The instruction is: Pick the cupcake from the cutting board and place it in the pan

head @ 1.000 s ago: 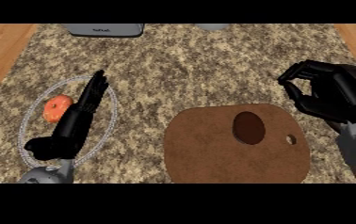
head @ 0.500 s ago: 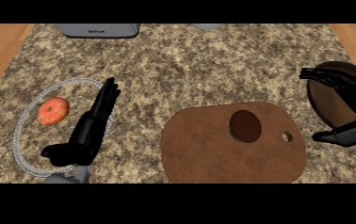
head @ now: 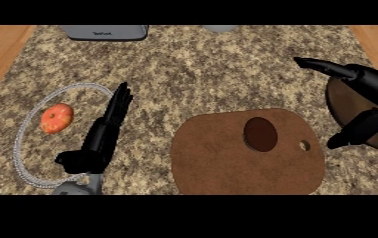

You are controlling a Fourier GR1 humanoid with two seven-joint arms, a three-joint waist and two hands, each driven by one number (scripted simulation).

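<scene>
A: Status? Big stuff first.

B: Granite counter [head: 192, 67]. Brown cutting board [head: 221, 167] is my ref pt. Well left of the board there's a clear ring-shaped dish [head: 18, 141]. Just right of the board, a brown round thing [head: 341, 107] is cut off by the view edge. Could be the pan, can't confirm.

A: Hands?

B: Right hand [head: 362, 77] is beyond the board's right edge, fingers spread wide around that round thing, holding nothing I can see. Left hand [head: 103, 132] lies between board and dish, fingers straight, empty.

A: Cupcake?

B: Dark oval on the board, that's my read for the cupcake [head: 260, 133], right of board centre, near the handle hole. Long axis runs away from me. It lies left of the right hand's fingers and slightly toward me. Right hand's nearer, so I'd use it. An orange thing [head: 57, 118] sits in the dish, not relevant imo.

A: Changes vs 1 s ago?

B: Right hand was curled, now it's splayed and further out from the board. Left hand has drifted off the dish twd the board. Oval hasn't moved.
</scene>
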